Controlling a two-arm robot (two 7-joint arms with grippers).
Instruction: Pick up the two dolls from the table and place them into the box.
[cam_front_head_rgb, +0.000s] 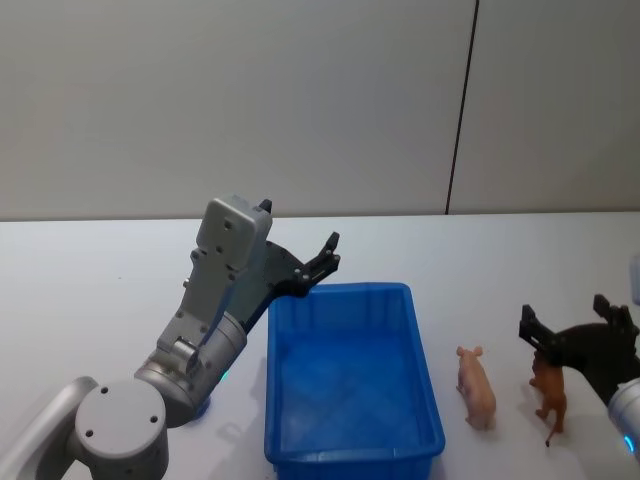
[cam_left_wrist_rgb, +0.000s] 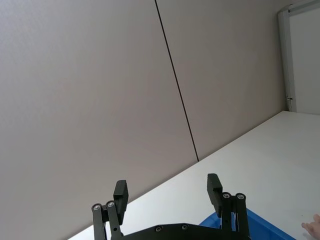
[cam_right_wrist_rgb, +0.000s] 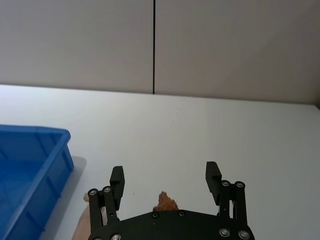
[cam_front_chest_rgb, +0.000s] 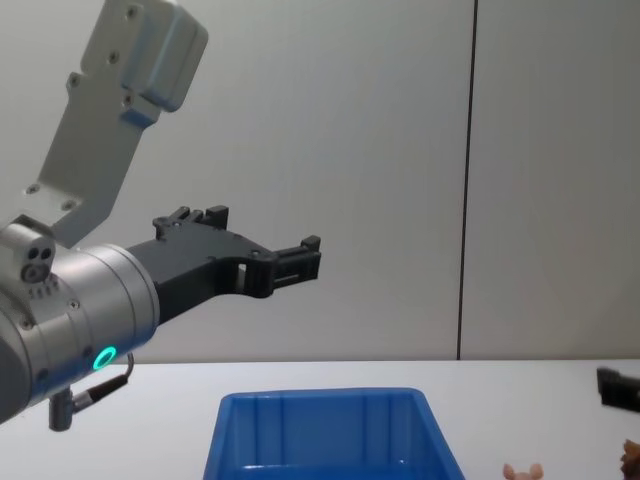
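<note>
The blue box (cam_front_head_rgb: 340, 292) stands on the white table (cam_front_head_rgb: 90, 290) in front of me, and nothing lies inside it. To its right stand the two dolls: the pale pink one (cam_front_head_rgb: 477, 385) and, further right, the reddish-brown one (cam_front_head_rgb: 549, 395). My right gripper (cam_front_head_rgb: 568, 318) is open just behind and above the brown doll, whose head (cam_right_wrist_rgb: 166, 202) shows between the fingers (cam_right_wrist_rgb: 213, 175) in the right wrist view. My left gripper (cam_front_head_rgb: 322, 262) hangs open in the air over the box's far left corner, holding nothing.
A plain grey wall with a dark vertical seam (cam_front_head_rgb: 462, 110) rises behind the table. Bare tabletop lies to the left of the box and behind it. The box's rim (cam_front_chest_rgb: 320, 398) shows low in the chest view under the raised left arm.
</note>
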